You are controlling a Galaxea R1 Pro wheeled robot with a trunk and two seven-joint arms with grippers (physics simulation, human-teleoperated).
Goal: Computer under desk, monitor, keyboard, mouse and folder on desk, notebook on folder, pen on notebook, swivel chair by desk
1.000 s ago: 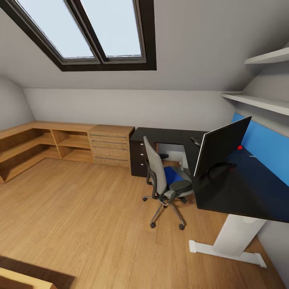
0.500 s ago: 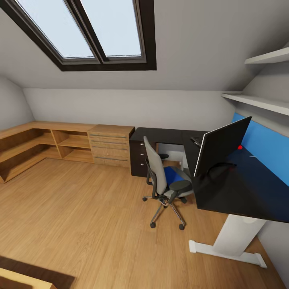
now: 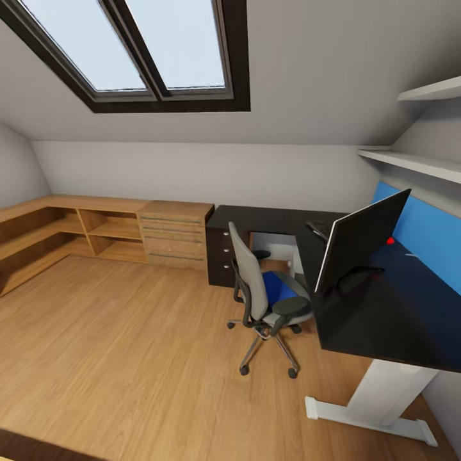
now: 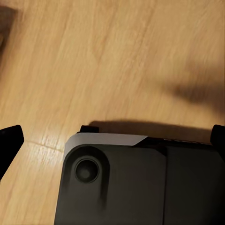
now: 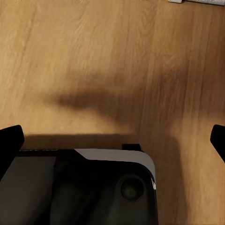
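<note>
We approach the desk [image 3: 384, 307] with both arms stowed low over the wooden floor [image 4: 93, 56]. The left gripper [image 4: 112, 136] and right gripper [image 5: 112, 140] each show fingertips spread wide at the frame edges, released and carrying nothing. Well ahead of both grippers, the folder [image 3: 276, 286] lies on the swivel chair [image 3: 262, 294], which stands just beside the desk. The monitor [image 3: 362, 240] stands on the desktop, the keyboard [image 3: 317, 228] behind it.
</note>
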